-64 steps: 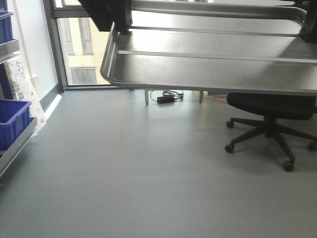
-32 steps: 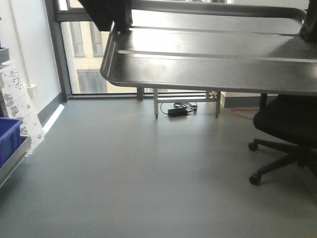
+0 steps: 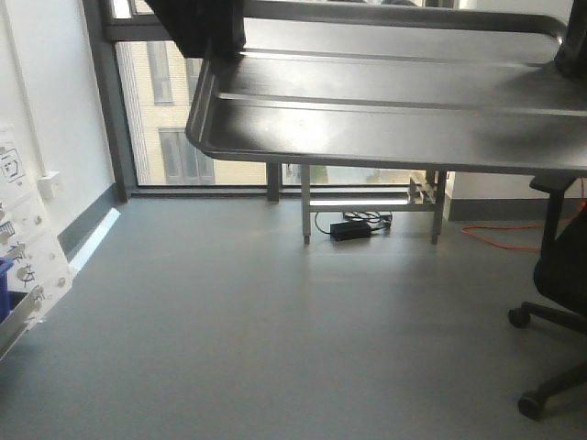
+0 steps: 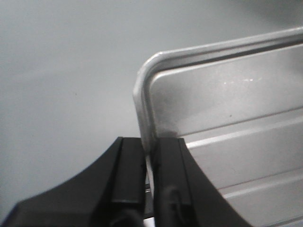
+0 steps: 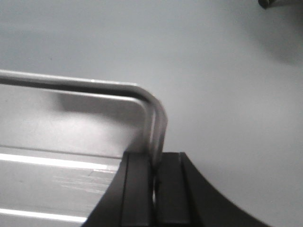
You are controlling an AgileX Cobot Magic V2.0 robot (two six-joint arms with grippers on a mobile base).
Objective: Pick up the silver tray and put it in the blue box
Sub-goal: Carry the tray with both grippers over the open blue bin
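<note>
The silver tray (image 3: 385, 119) hangs high across the front view, ridged floor showing, held level between both arms. My left gripper (image 3: 215, 41) is shut on its left rim; in the left wrist view the fingertips (image 4: 150, 144) pinch the rolled edge of the silver tray (image 4: 227, 104) just below a rounded corner. My right gripper (image 3: 573, 41) is at the tray's right end. The right wrist view shows the gripper (image 5: 154, 158) clamped on the rim of the silver tray (image 5: 71, 127). The blue box cannot be made out with certainty.
Grey floor stretches to a tall window. A metal frame (image 3: 367, 197) stands by it with a black power adapter (image 3: 350, 229) underneath and an orange cable (image 3: 514, 243). A black office chair (image 3: 559, 275) is at right. A white panel (image 3: 27, 247) and a blue sliver (image 3: 3, 275) are at left.
The view has advanced toward the window: the chair slid right, the blue bin on the left rack slipped almost out of frame. The tray stays fixed in both grippers.
</note>
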